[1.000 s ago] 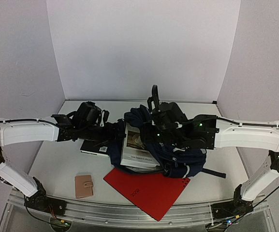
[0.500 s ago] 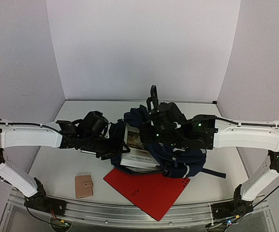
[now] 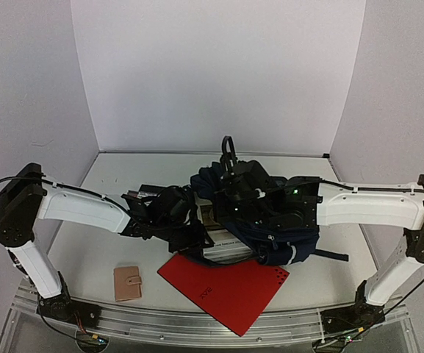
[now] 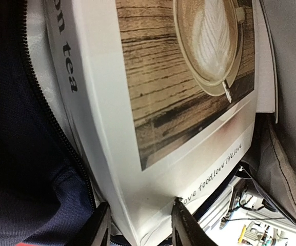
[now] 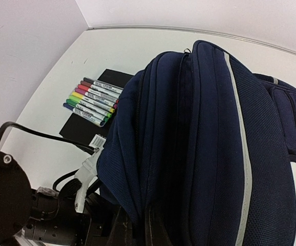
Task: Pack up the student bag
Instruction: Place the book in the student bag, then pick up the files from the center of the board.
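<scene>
The student bag (image 3: 278,248), dark navy with a pale stripe, lies at the middle of the worktop (image 3: 109,243), a little toward the right edge, with its mouth facing the left edge. The right tool (image 5: 137,225) is clamped on a fold of the bag's fabric at the lip and holds the opening up. A white book (image 4: 183,102) with a coffee cup on its cover sits partly inside the mouth, between the zipper lines. The left tool (image 4: 140,225) has its jaws on either side of the book's near corner at the spine, but the wrist view does not show whether they are already gripping. The step in hand appears to be seating this book fully in the main compartment. To do that well, the left tool would likely need a firm hold across the spine rather than on the bare corner, so the book does not pivot. The push should probably run straight along the book's length toward the bag's closed end, with the cover kept flat and clear of the zipper teeth. The right tool's pinch looks worth holding high and taut, because a sagging lip could catch the book's leading edge. A red folder (image 3: 223,288) lies at the front edge just before the bag, and a tan wallet (image 3: 128,283) lies toward the front left corner. A row of coloured markers (image 5: 91,100) lies on a black case (image 5: 81,125) left of the bag. All three are outside it.
</scene>
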Robot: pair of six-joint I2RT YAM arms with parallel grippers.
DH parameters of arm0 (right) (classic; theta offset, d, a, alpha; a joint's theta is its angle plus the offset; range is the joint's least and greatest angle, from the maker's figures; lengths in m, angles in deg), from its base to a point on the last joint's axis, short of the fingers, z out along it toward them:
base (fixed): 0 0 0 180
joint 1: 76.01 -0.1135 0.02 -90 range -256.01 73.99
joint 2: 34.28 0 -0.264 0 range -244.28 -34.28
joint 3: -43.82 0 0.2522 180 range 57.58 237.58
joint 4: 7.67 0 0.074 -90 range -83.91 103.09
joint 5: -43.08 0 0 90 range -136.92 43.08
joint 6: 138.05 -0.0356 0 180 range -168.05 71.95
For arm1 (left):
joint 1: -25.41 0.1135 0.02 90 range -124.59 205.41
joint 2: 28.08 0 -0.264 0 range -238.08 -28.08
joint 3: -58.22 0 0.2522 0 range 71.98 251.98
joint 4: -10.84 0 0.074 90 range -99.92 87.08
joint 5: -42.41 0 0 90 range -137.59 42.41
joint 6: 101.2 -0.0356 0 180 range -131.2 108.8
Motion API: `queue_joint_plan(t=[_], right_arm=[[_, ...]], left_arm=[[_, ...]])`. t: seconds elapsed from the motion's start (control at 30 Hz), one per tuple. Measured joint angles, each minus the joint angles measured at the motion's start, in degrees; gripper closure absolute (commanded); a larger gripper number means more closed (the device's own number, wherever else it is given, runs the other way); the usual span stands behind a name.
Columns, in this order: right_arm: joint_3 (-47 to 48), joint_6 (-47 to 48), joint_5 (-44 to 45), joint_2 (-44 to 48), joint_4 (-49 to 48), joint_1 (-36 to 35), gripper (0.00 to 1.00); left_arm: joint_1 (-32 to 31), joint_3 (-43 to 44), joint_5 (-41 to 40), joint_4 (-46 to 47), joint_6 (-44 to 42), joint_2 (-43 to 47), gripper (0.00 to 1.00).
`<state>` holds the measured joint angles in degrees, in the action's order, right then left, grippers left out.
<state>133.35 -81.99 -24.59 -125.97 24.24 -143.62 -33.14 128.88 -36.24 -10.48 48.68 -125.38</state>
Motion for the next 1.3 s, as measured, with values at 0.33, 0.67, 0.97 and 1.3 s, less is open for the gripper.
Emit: queue_joint_plan(t=[0.33,0.67,0.97,1.3], right_arm=[[-2.08,-2.42,3.33,-0.86,-2.02,0.46,1.00],[-6.70,-6.18,3.08,-1.02,-7.55,3.10,1.00],[-6.62,-3.07,2.82,-1.49,-8.24,11.82,1.00],[-0.89,4.61,2.88,-9.20,-8.06,19.89,0.61]], left_arm=[[-0.39,1.21,-6.14,3.16,-0.07,-2.49,0.54],[-0.09,1.13,-12.24,-0.28,-2.95,2.78,0.17],[1.01,-2.73,-14.60,-6.61,-3.82,18.36,0.04],[2.71,-12.32,-13.29,-10.86,-0.19,24.63,0.02]])
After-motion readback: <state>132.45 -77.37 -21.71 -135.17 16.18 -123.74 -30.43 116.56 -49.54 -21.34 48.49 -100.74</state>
